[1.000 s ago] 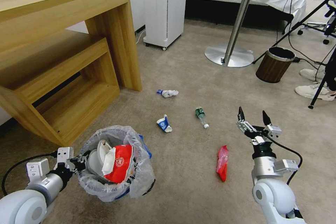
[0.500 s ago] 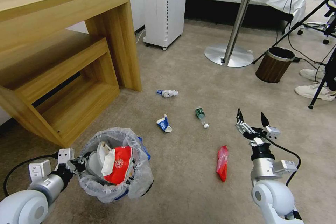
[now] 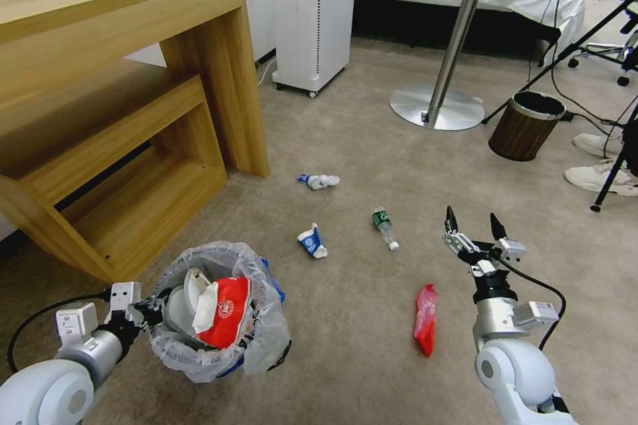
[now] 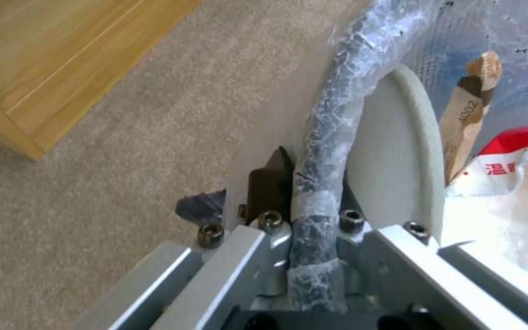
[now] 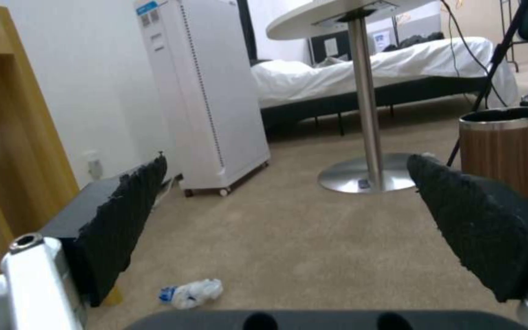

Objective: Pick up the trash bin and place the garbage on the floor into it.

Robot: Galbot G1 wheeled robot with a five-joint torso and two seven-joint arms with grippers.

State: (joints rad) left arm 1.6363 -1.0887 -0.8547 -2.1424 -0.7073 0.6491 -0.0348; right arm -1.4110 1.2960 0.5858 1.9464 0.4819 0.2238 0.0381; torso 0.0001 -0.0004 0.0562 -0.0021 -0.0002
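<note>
On the floor beside the spread-jawed right gripper [image 3: 473, 223], the red plastic wrapper looks light and crushable, best pinched mid-body, while the left gripper [image 4: 304, 183] pinches the trash bin [image 3: 219, 315] rim.

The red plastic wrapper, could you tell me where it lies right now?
In the head view, the red plastic wrapper lies on the carpet right of centre, just left of the right gripper and right of the trash bin.
</note>
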